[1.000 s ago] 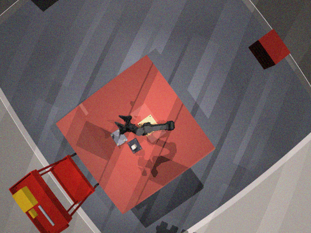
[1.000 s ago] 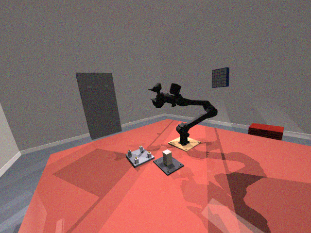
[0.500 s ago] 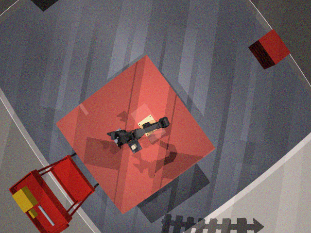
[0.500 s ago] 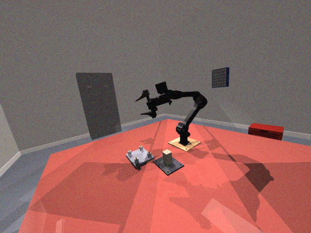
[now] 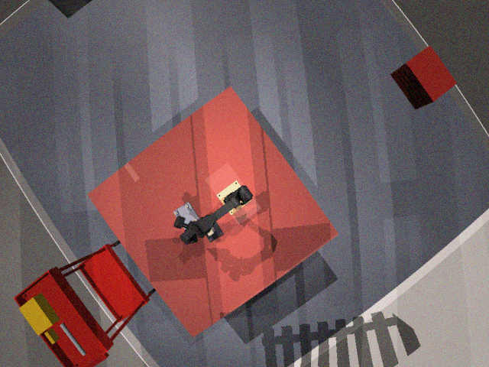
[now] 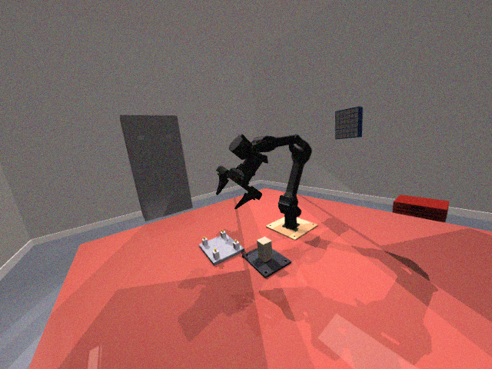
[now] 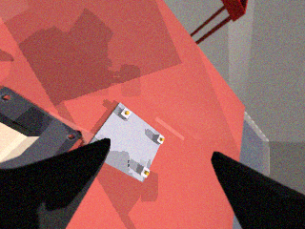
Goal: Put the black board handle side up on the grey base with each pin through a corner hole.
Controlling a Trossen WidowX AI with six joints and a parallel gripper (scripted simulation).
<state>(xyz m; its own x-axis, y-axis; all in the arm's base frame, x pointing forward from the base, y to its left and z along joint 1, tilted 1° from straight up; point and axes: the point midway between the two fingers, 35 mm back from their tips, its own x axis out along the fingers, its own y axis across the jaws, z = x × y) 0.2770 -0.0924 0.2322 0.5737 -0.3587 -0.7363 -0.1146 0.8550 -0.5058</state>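
Hovering wide open and empty, end effector (image 5: pixel 183 228) (image 6: pixel 226 201) (image 7: pixel 161 149) is above tabletop (image 5: pixel 157 189) (image 6: pixel 158 329) (image 7: pixel 191 105). Board (image 5: pixel 216 236) (image 6: pixel 274 267) (image 7: pixel 43 116) lies beside base (image 5: pixel 184 212) (image 6: pixel 220 247) (image 7: pixel 126 138), handle (image 6: pixel 264 249) (image 7: pixel 11 143) up.

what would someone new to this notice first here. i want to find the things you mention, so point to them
The big red tabletop (image 5: pixel 166 173) (image 6: pixel 158 317) (image 7: pixel 210 91) stands out first, set in the middle of the top view. Over it arches a black arm (image 5: pixel 224 212) (image 6: pixel 294 174), its fingers (image 6: pixel 247 198) spread open above the surface. Below them, a grey base (image 5: pixel 185 212) (image 6: pixel 220 247) (image 7: pixel 126 138) with gold-tipped posts sits beside a black board (image 5: pixel 216 236) (image 6: pixel 277 262) (image 7: pixel 43 119) bearing a pale handle (image 6: pixel 264 250) (image 7: pixel 14 143).
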